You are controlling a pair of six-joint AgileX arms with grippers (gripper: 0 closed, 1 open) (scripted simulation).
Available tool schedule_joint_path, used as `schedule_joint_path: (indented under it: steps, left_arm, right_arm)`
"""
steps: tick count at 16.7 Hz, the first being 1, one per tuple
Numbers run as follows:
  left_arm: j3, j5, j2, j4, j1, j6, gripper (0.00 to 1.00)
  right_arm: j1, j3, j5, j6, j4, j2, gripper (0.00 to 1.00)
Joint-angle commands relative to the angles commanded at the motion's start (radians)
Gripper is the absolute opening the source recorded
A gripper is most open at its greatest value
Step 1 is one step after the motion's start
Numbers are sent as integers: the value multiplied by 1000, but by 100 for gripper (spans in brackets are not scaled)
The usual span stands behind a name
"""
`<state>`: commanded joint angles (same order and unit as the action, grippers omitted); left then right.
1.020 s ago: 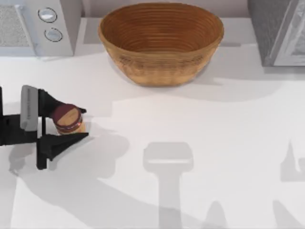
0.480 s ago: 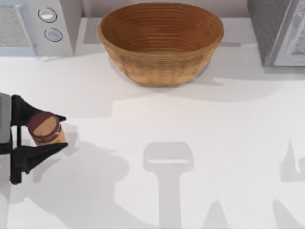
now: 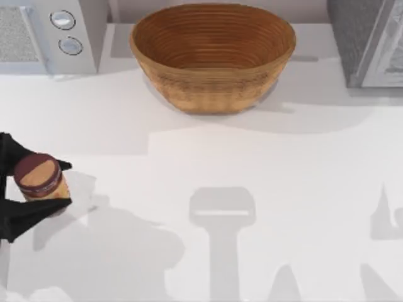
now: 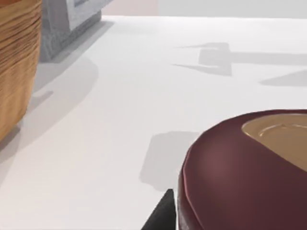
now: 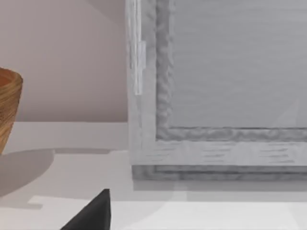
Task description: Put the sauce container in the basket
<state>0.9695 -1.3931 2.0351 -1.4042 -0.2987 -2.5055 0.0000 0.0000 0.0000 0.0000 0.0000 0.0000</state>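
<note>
Sauce container (image 3: 39,178) first: you find it at the far left edge of the table, between the two black fingers of the left gripper (image 3: 31,187), which close against its sides just under the maroon lid, so the grip has hold of it. From the left wrist view the lid (image 4: 249,167) sits right in front of the camera, with one dark fingertip (image 4: 160,215) beside it. Judging by its looks, the jar is small, rigid and light, but its round smooth wall could twist or slide in a two-point pinch, so you want the fingers across the widest part of the body, below the lid rim, not on the lid itself. A pale shadow lies on the table (image 3: 252,163) beside the jar, which suggests it is lifted, though you cannot be sure. Moving right, the microwave (image 3: 50,34) stands at the far left corner, and the basket (image 3: 213,78) sits at the far middle, well apart from the jar. At the far right stands a grey appliance (image 3: 368,41); in the right wrist view, the right arm is parked near it, and whether its fingers are open you cannot tell.
</note>
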Motion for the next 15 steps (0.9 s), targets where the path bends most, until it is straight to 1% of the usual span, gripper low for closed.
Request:
schedule_joint_path:
  steps: [3,6,12,15]
  left_arm:
    - [9,28,-2,-128,-18,-98,0]
    - [13,43,-3,-182,-27,-140,0]
    - [12,41,1,-181,-22,-140,0]
    - [26,67,3,-120,-7,-79,0]
  right_arm:
    - [0,0,0,0,0,0,100]
    - [0,0,0,0,0,0,100]
    - [0,0,0,0,0,0,100]
    - [0,0,0,0,0,0,100]
